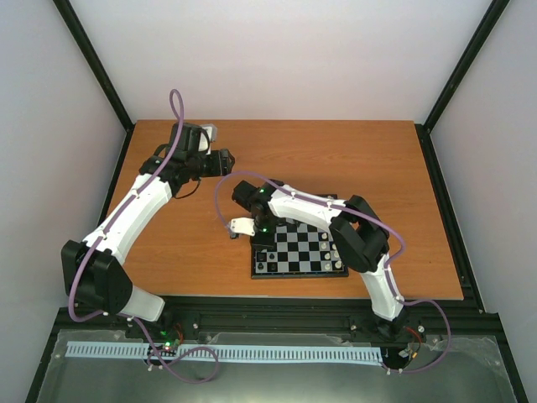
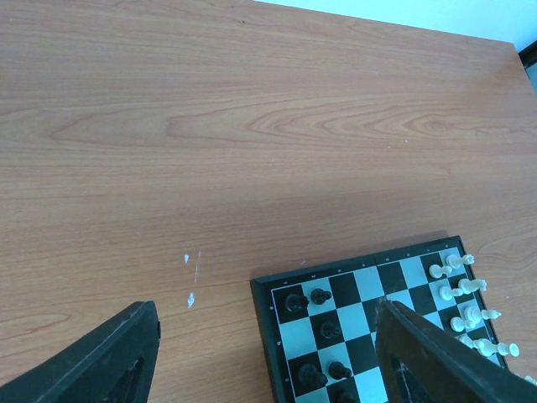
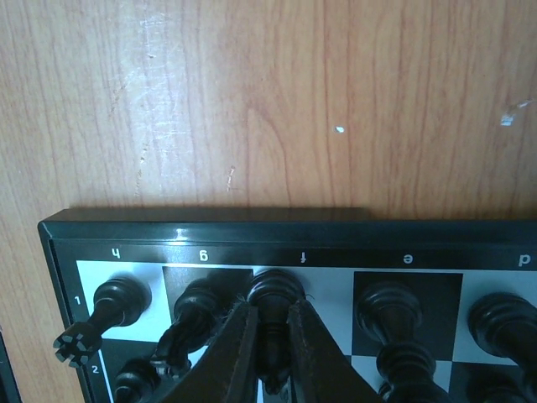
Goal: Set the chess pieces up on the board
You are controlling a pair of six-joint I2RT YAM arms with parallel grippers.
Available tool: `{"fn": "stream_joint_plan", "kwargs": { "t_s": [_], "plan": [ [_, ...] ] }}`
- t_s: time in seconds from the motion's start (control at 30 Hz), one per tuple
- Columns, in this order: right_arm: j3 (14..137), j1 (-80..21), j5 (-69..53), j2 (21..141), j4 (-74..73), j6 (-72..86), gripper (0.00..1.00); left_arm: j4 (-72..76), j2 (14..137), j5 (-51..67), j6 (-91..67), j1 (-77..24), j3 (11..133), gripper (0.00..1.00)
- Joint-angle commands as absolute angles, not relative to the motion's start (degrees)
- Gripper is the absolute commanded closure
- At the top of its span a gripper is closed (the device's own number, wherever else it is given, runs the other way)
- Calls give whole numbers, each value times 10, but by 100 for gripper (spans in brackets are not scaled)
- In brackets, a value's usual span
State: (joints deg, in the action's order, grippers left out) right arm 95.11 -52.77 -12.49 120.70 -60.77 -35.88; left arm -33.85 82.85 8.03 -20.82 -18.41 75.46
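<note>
White enclosure walls (image 1: pixel 277 59) are noted around a wood-grain table (image 1: pixel 352 159), on which the board (image 1: pixel 298 274) is set towards the near edge, just ahead of the right arm's base. The right gripper (image 3: pixel 270 315) is reached across to the board's left side as seen from above. Its jaws are drawn narrow about a black piece (image 3: pixel 275 290) on the square lettered f, in the row against the border. Contact on both sides is judged likely, and the piece appears to be standing on its square. Other black pieces (image 3: pixel 390 306) are packed close along that row, and the g-square piece (image 3: pixel 197 311) is all but touched by the nearer finger. White pieces (image 2: pixel 466 306) are ranged along the opposite edge. The left gripper (image 2: pixel 268 306) is held wide apart and empty over the far left of the table, well apart from the board. Risk is assessed as follows. Should the jaws be opened too far or withdrawn at a slant, the g-square piece could be toppled. Should the held piece be off-centre when let go, it could be tipped or dragged. So small a piece could also cling to a pad and be lifted away.
</note>
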Motion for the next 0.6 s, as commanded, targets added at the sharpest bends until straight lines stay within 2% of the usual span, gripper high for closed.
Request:
{"fn": "stream_joint_plan", "kwargs": {
  "t_s": [0.0,0.57],
  "plan": [
    [962,-535,-122,1217,-604,-354,92,-324,812,86,-212,-181,755,27],
    [954,-535,-91,1207,-596,-347,89,-323,814,89,-213,-181,754,27]
  ]
}}
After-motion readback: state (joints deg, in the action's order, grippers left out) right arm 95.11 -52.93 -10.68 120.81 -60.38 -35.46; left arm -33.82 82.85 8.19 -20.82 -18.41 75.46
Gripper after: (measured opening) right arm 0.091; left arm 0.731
